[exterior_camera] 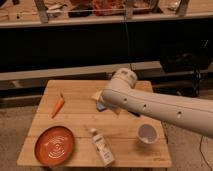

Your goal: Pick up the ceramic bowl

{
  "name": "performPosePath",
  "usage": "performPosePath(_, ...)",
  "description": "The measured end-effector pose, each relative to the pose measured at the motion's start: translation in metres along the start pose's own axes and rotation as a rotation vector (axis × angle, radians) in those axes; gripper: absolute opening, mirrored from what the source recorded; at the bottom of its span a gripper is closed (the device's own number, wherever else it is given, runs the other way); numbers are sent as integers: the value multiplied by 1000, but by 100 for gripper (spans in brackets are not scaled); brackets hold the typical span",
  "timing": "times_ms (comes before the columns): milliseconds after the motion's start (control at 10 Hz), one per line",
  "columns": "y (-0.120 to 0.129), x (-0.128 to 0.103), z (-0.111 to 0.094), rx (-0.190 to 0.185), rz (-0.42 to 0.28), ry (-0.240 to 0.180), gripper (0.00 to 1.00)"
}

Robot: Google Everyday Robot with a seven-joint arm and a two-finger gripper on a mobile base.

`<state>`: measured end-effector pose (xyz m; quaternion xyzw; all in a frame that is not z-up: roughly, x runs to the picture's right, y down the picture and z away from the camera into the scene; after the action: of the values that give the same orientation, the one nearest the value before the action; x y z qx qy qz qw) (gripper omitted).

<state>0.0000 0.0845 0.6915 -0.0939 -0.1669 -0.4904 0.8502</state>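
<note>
The fingers stand wide apart, holding nothing; the gripper is hidden under the white arm's (150,102) end, over the table's (80,116) middle. The ceramic bowl (55,145) lies well apart, at the table's front left corner. The bottle's (102,148) label is unreadable.

Dim, warm light from above falls on the wooden table (75,125). The pale arm (150,102) catches it, shading the gripper hidden beneath at frame centre.
</note>
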Motion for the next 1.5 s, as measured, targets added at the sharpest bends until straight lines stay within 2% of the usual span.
performPosePath(400, -18, -10, 6, 36, -149, -14, 80)
performPosePath(600, -22, -13, 9, 53, -186, -19, 80)
performPosePath(800, -29, -20, 13, 74, -254, -24, 80)
performPosePath(1500, -47, -38, 26, 119, -428, -46, 80)
